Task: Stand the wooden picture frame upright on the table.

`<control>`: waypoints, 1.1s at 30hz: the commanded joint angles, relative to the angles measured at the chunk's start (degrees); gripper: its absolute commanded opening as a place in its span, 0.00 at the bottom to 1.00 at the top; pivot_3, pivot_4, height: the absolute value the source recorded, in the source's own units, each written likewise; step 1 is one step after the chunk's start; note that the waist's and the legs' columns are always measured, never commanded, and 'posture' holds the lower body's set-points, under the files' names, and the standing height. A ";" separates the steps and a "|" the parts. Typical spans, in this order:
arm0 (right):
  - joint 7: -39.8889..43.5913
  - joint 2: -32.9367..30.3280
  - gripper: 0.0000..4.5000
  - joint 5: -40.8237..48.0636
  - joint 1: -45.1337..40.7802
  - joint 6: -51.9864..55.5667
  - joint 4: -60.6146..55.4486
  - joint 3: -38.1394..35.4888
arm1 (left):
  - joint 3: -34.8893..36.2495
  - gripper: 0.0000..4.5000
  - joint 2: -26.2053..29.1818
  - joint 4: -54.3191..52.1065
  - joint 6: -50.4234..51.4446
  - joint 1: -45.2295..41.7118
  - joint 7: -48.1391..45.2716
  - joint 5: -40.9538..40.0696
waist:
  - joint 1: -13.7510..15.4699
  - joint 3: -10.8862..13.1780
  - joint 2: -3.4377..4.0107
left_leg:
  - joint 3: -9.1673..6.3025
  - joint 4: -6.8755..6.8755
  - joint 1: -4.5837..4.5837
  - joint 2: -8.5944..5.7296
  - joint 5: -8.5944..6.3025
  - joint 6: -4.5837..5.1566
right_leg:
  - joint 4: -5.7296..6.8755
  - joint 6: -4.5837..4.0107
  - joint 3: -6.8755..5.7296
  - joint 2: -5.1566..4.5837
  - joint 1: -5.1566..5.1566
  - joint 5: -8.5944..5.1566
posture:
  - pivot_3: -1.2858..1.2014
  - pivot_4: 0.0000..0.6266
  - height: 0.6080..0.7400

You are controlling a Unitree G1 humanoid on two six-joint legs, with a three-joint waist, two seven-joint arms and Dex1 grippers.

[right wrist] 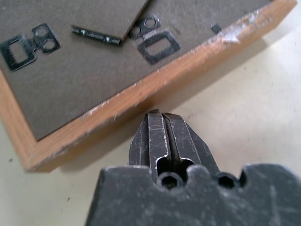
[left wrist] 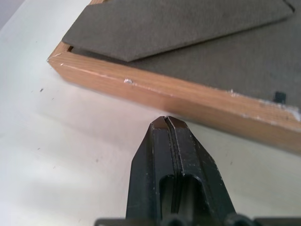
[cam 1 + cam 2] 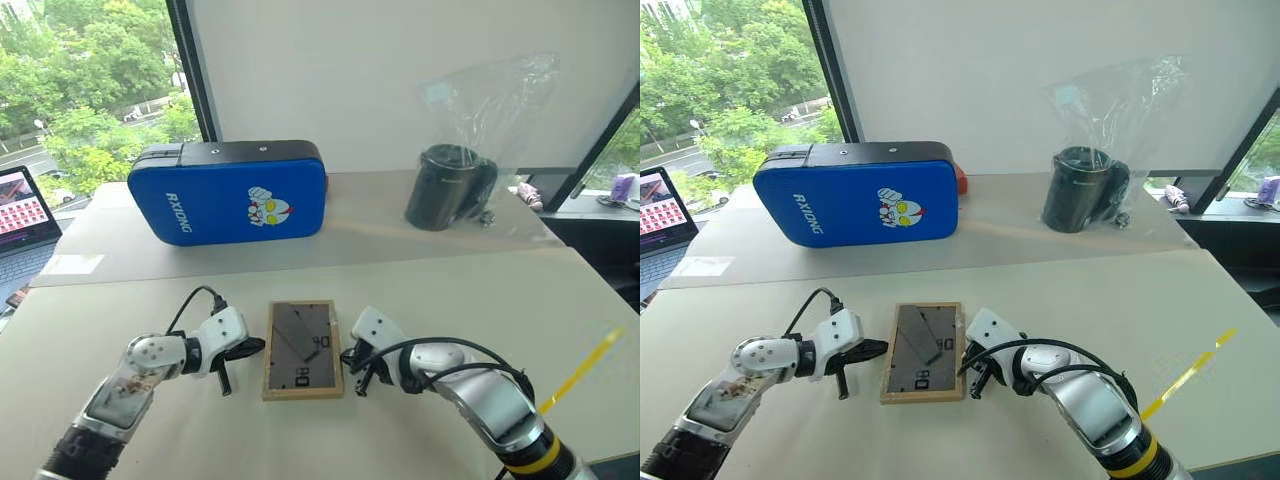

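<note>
The left pincer [image 3: 226, 380] was closed and empty, its tip just beside the left edge of the wooden picture frame [image 3: 303, 349]. The right pincer [image 3: 361, 378] was closed and empty too, just beside the frame's right edge. The frame lay flat, back panel up, on the tabletop [image 3: 470, 300], with a blue padded case [image 3: 228, 191] well beyond it

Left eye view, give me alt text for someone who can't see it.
A wooden picture frame lies back-up on the table, between the shut left gripper and shut right gripper. Behind stand a blue padded case and a bagged black cup.
</note>
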 commanded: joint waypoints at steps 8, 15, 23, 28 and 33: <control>3.83 -3.59 0.00 1.92 1.22 -4.69 1.08 -1.88 | 7.68 0.51 2.64 8.99 -52.58 5.52 4.20 12.04 | 1.70 0.02 -0.02 | 0.03 0.03 -0.09 -0.02 0.00 -0.02 | -0.18 0.02 -0.02 -0.05 0.01 0.00 | 0.52 0.24 1.00; 4.21 -2.35 0.00 2.08 -1.18 -4.82 2.58 -1.14 | 2.24 0.66 2.59 36.57 -88.46 -7.08 20.22 38.14 | 1.92 0.02 -0.03 | 0.09 0.00 -0.08 -0.02 0.01 -0.03 | -0.21 0.00 -0.05 -0.03 0.02 0.03 | 0.52 0.24 1.00; 4.00 0.18 0.00 2.78 -2.89 -0.03 2.85 2.85 | -3.84 0.66 -4.16 45.02 -97.77 -17.31 31.45 50.16 | 2.06 -0.04 -0.05 | 0.09 0.06 -0.07 -0.04 0.01 -0.03 | -0.17 0.09 -0.07 -0.04 0.10 0.07 | 0.52 0.24 1.00; 2.20 2.78 0.00 1.92 -4.30 1.28 4.22 3.59 | -7.02 0.66 -4.63 46.91 -99.74 -19.40 35.78 52.96 | 1.18 -0.07 -0.03 | 0.08 0.03 -0.03 -0.03 0.01 -0.03 | -0.11 0.08 -0.07 -0.03 0.07 0.07 | 0.52 0.24 1.00; 1.23 2.49 0.00 2.18 -3.92 2.55 3.69 2.09 | -9.50 0.61 -3.42 48.94 -100.45 -21.18 38.42 52.64 | 0.96 -0.07 -0.04 | 0.04 0.03 -0.02 -0.03 0.01 -0.03 | -0.07 0.09 -0.07 -0.03 0.07 0.07 | 0.52 0.24 1.00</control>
